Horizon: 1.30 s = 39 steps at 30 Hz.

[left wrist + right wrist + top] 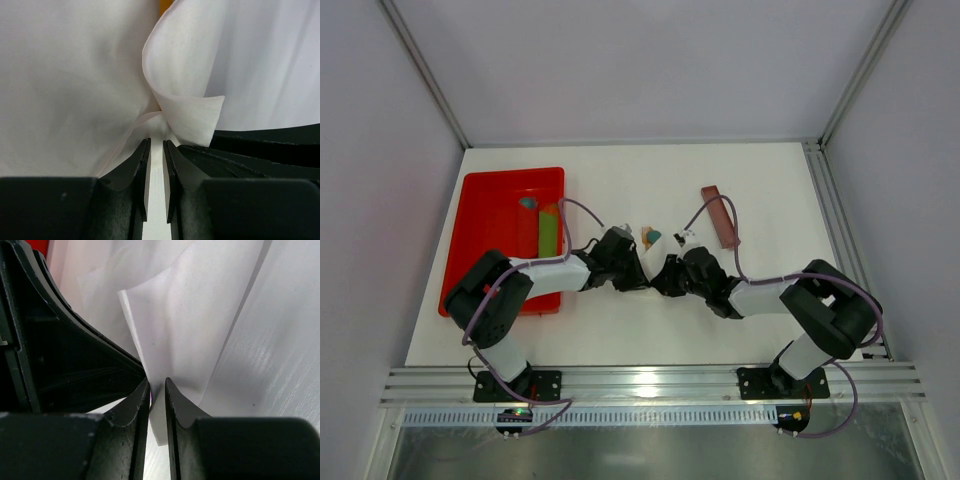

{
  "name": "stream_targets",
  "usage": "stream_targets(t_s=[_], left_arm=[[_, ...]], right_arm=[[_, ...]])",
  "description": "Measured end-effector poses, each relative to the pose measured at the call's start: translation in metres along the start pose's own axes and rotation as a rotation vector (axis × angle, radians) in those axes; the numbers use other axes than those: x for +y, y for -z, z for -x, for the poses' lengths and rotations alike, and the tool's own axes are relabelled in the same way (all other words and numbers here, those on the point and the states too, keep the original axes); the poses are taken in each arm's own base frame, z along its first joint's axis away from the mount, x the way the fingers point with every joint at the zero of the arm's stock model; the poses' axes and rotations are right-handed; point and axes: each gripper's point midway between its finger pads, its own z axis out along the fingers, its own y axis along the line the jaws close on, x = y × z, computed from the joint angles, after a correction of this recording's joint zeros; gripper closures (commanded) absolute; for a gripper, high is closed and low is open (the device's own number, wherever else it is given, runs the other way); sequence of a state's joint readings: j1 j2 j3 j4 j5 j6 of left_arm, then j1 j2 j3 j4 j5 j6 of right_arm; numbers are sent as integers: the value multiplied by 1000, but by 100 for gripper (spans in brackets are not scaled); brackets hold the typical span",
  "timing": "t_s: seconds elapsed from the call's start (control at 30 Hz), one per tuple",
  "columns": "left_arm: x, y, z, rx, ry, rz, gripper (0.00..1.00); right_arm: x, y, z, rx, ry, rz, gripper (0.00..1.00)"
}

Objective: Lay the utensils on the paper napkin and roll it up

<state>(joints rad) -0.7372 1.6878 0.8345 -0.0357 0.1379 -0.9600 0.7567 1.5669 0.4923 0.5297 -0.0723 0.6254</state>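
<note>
The paper napkin (185, 65) is a thin white sheet, lifted and curled between the two grippers at the table's middle. My left gripper (156, 142) is slightly open around a fold of it. My right gripper (157, 382) is slightly open around a napkin corner (170, 340), close against the left one. In the top view the left gripper (638, 270) and the right gripper (665, 275) meet tip to tip, and the napkin is hard to make out. An orange-tan utensil end (645, 232) shows just beyond them, and as a sliver in the left wrist view (166, 4).
A red tray (485, 215) at the left holds a green strip (549, 232) and a small teal piece (528, 203). A flat reddish-brown bar (720, 215) lies to the right. Another teal piece (654, 237) sits beside the utensil end.
</note>
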Motion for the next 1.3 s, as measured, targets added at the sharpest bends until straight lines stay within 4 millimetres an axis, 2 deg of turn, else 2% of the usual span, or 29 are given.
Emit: stream_targets(t_s=[0.13, 0.3, 0.37, 0.47, 0.8, 1.0, 1.17, 1.3], left_arm=[[2, 1, 0, -2, 2, 12, 72], [5, 8, 2, -14, 2, 37, 58], [4, 12, 4, -22, 0, 38, 52], [-3, 18, 10, -39, -4, 27, 48], [-17, 29, 27, -94, -8, 19, 43], [-32, 31, 42, -130, -10, 3, 41], [-26, 24, 47, -142, -7, 44, 40], [-18, 17, 48, -136, -7, 96, 40]], right_arm=[[0, -1, 0, 0, 0, -2, 79], [-1, -1, 0, -2, 1, -6, 79], [-1, -1, 0, -2, 1, -5, 79], [0, -1, -1, 0, 3, -4, 79], [2, -1, -2, 3, 6, -1, 79], [3, -1, -3, 5, 11, 3, 78], [3, -1, -3, 6, 13, 3, 78], [3, -1, -4, 6, 19, 4, 73]])
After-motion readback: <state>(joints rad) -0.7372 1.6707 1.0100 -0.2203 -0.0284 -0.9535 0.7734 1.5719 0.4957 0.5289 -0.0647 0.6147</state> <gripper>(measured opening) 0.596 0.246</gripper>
